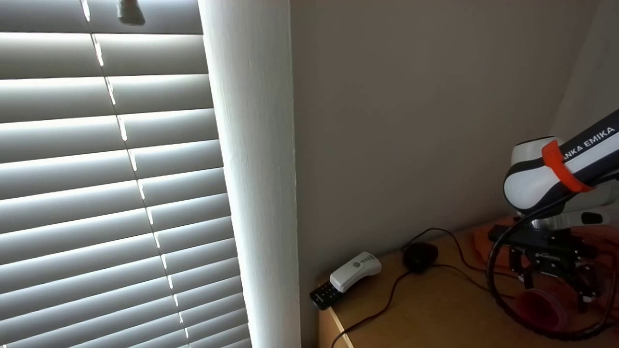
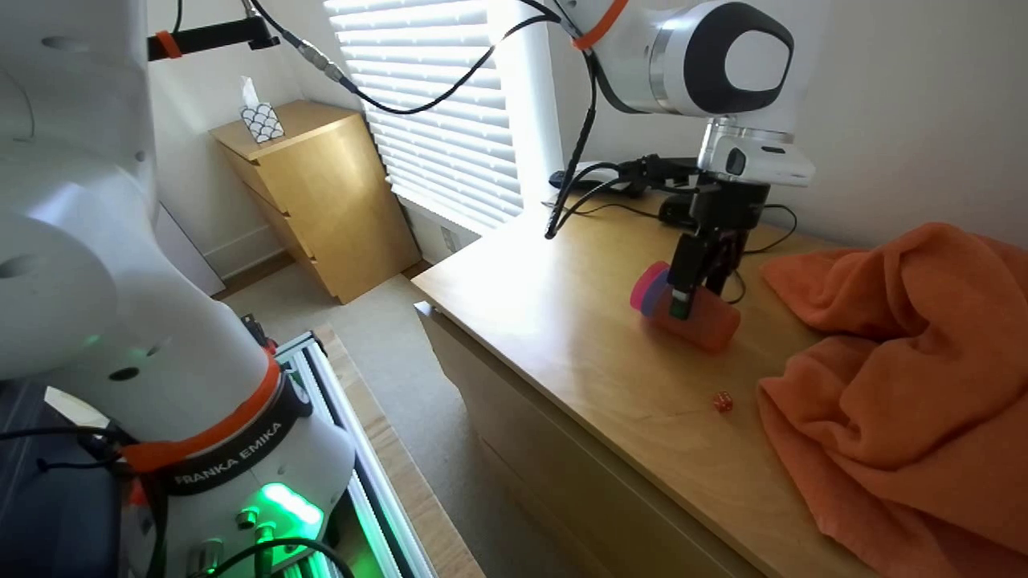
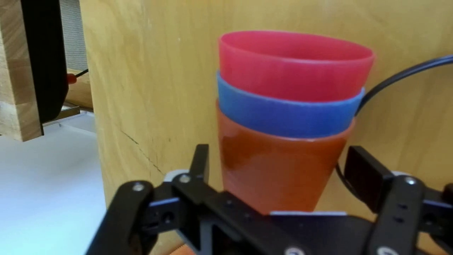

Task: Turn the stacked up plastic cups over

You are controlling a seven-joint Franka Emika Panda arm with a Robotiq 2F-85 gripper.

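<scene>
A stack of nested plastic cups lies on its side on the wooden dresser top (image 2: 546, 297). In the wrist view the red cup (image 3: 293, 81) is innermost. The blue cup (image 3: 290, 115) is in the middle and the orange cup (image 3: 283, 166) is outermost. The orange cup (image 2: 711, 321) also shows in an exterior view, with its base toward the cloth. The red mouth (image 1: 537, 309) shows in an exterior view. My gripper (image 3: 279, 154) is open and points down, with one finger on each side of the orange cup. Gaps show between both fingers and the cup.
An orange cloth (image 2: 907, 345) lies bunched beside the cups. A small red die (image 2: 723, 401) sits near the cloth. A white remote-like device (image 1: 355, 270), a black object (image 1: 420, 256) and thin cables lie near the wall. The dresser's front edge (image 2: 578, 421) runs close by.
</scene>
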